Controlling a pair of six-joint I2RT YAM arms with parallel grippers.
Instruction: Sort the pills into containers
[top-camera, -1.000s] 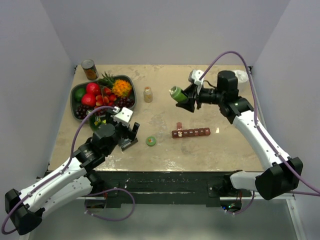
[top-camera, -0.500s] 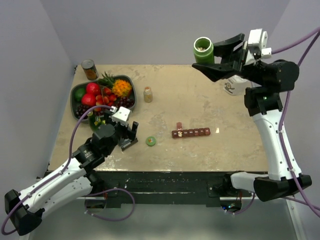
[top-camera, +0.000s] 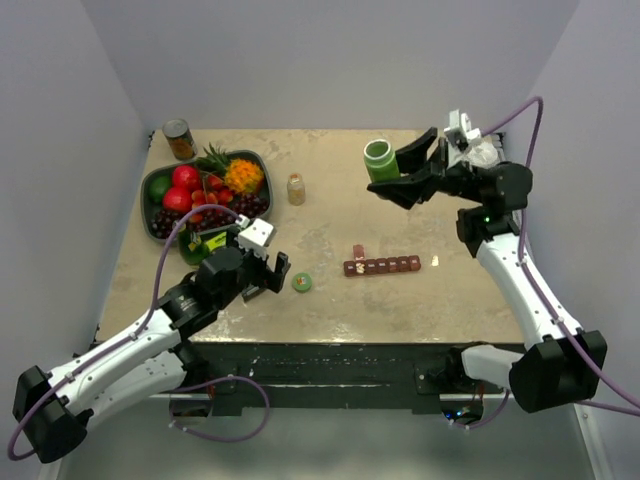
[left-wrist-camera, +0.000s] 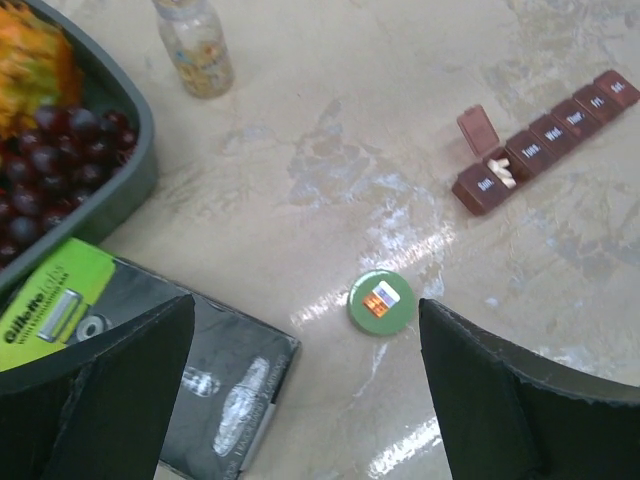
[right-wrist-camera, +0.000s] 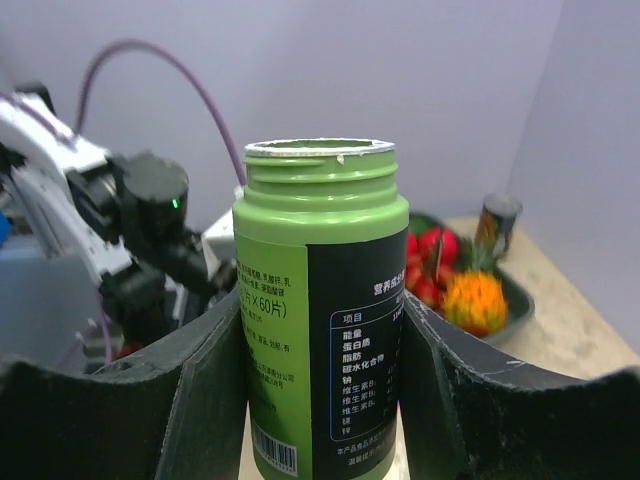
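my right gripper (top-camera: 392, 172) pinches the open bottle (top-camera: 378, 160) upright, well back from the containers (top-camera: 382, 266) on the table (top-camera: 330, 210), left gripper (top-camera: 272, 270) spread near the cap (top-camera: 302, 283); a hasty tip from there could scatter pills past them.

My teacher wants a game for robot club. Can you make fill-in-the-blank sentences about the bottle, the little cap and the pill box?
The uncapped bottle held in the right jaws is coloured ____.
The left jaws, near the round green cap on the table, stand ____.
The dark red pill organizer has ____ lid flipped up, with white pills inside.
Missing words: green; open; one.
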